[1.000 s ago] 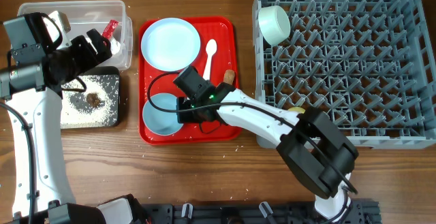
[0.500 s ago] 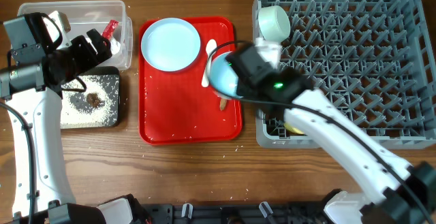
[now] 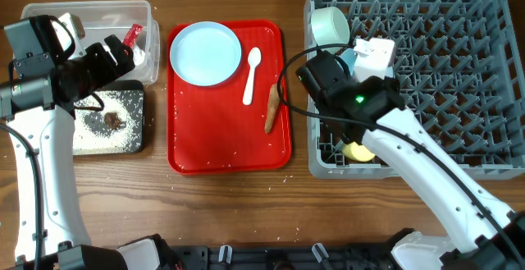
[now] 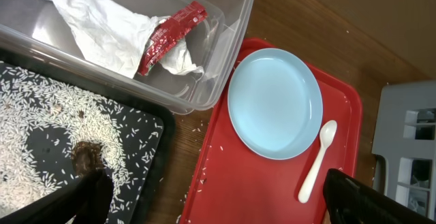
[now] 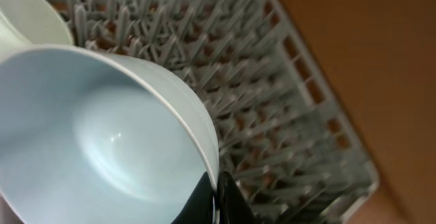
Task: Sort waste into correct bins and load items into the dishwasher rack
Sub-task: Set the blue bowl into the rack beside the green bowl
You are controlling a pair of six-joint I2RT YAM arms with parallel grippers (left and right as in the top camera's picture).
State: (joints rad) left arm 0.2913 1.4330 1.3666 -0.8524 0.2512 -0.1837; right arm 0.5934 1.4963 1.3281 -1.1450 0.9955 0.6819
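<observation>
bowl [image 5: 88, 135] rim pinched, right wrist view only

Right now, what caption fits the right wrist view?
Right hand holds a pale blue bowl by its rim over the grey rack.

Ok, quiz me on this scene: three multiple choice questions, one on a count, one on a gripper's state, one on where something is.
1. How many whole items rest on the red tray?
A one
B three
C five

2. The right gripper is:
A open and empty
B shut on a pale blue bowl
C shut on the red tray's rim

3. The red wrapper lies:
A on the red tray
B in the right gripper
C in the clear tub

Answers:
1 B, the tray holds the plate, the spoon and the brown stick.
2 B, its fingers pinch the bowl's rim.
3 C, it lies against the tissue inside the tub.
</observation>
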